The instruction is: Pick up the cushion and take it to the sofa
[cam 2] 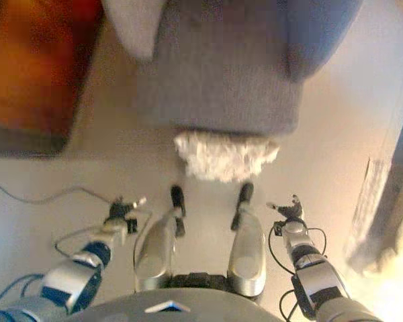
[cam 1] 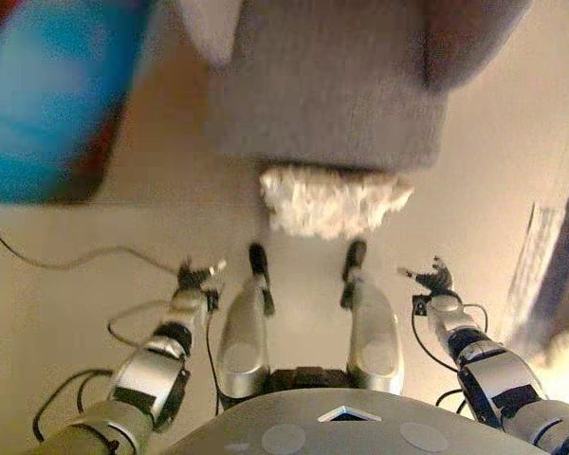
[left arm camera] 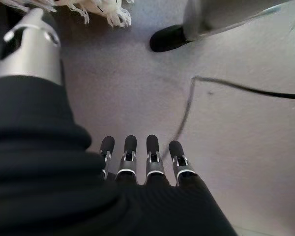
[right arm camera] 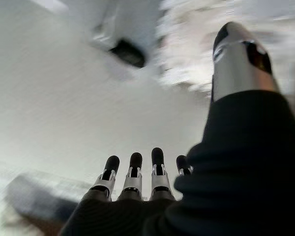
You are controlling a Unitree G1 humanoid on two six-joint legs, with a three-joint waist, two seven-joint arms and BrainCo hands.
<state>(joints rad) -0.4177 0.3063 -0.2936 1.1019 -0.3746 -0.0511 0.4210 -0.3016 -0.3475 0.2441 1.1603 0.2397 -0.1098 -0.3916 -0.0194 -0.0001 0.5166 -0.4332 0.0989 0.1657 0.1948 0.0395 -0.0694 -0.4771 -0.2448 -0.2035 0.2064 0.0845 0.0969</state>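
A fluffy cream cushion (cam 1: 334, 199) lies on the floor, against the front edge of a grey sofa (cam 1: 327, 85). It also shows in the right eye view (cam 2: 223, 154), and its fringe shows in the left wrist view (left arm camera: 105, 11). My left hand (cam 1: 195, 278) hangs low at the left, open and empty, well short of the cushion. My right hand (cam 1: 434, 278) hangs low at the right, open and empty, also apart from the cushion. Both wrist views show straight fingers (left arm camera: 137, 157) (right arm camera: 135, 172) over bare floor.
The sofa's pale left armrest shows. A blue and red object (cam 1: 52, 95) stands at the far left. A tall pale panel (cam 1: 541, 275) and a dark edge stand at the right. A thin cable (cam 1: 66, 258) lies on the floor at left.
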